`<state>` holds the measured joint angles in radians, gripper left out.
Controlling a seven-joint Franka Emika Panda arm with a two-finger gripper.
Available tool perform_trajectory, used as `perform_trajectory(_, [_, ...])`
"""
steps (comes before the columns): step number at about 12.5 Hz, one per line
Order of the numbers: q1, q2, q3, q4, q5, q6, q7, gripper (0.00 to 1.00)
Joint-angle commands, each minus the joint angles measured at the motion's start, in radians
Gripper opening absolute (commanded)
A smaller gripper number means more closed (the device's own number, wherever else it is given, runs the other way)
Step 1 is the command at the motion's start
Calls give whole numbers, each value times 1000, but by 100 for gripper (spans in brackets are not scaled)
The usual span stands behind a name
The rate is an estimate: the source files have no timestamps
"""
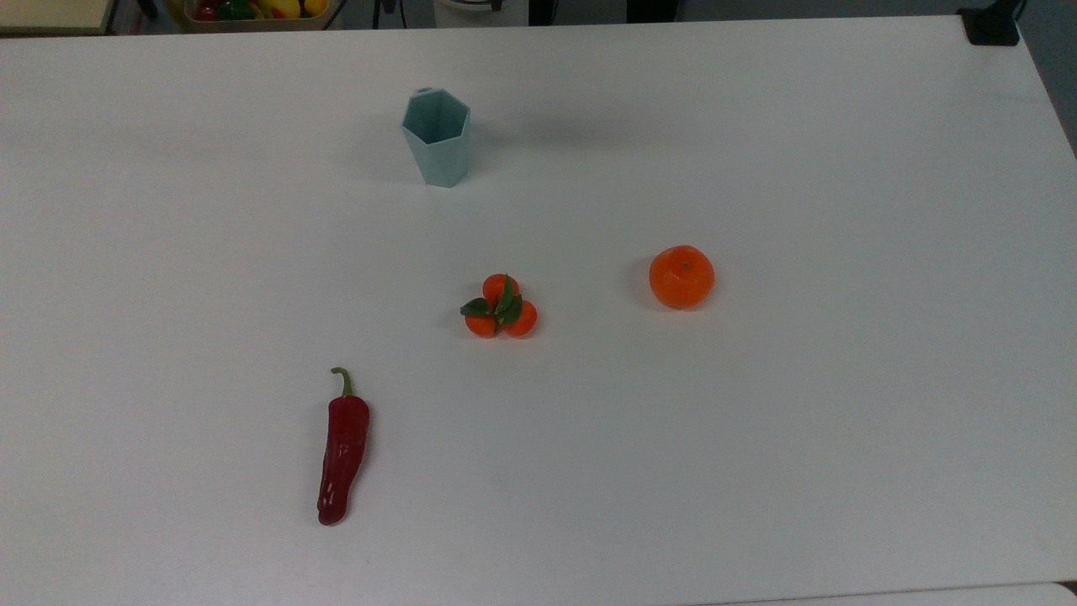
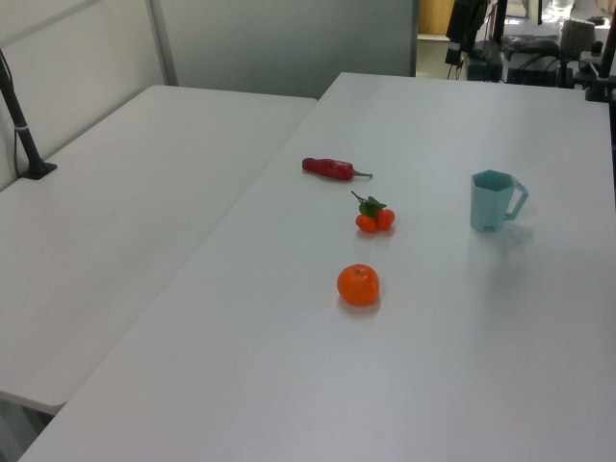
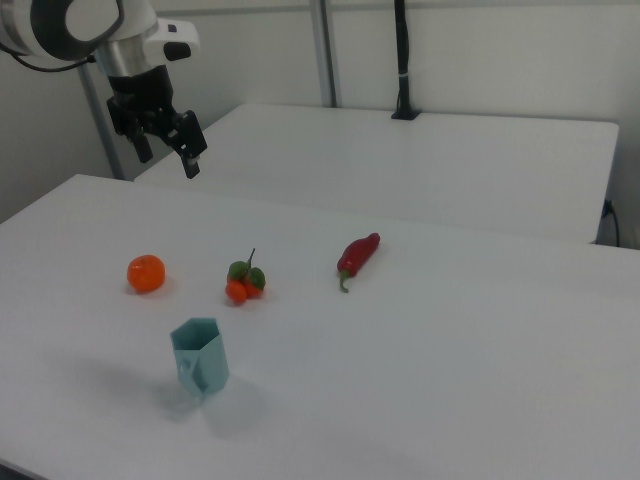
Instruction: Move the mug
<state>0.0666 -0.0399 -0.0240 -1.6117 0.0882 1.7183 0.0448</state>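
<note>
The gripper (image 3: pixel 168 153) hangs in the air at the upper left of the right view, its two dark fingers (image 3: pixel 192 158) spread apart with a clear gap between them. It holds nothing and touches nothing; it is well apart from everything on the table (image 1: pixel 757 421).

The mug (image 1: pixel 436 136) stands upright on the table. In the top view it sits near the far edge, left of centre; in the right view (image 3: pixel 199 356) it is nearest the camera, in front of the fruit. It is pale teal-blue, matte, with flat facets, a hexagonal rim and a body narrowing to the base. In the left view (image 2: pixel 494 200) a small handle sticks out on the left view's right.

The table surface is white, smooth and plain. An orange (image 1: pixel 681 276), round with a dimpled top, lies well apart from the mug. A cluster of three small oranges with dark green leaves (image 1: pixel 500 307) lies between the orange and a chili pepper (image 1: pixel 341 449). The pepper is long, dark red and glossy, with a curved green stem.
</note>
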Motion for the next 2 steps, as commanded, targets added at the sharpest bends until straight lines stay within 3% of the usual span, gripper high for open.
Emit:
perform_trajectory(1, [7, -5, -4, -2, -16, 14, -14, 100])
perform_trajectory(2, [7, -5, -2, -2, -16, 14, -14, 100])
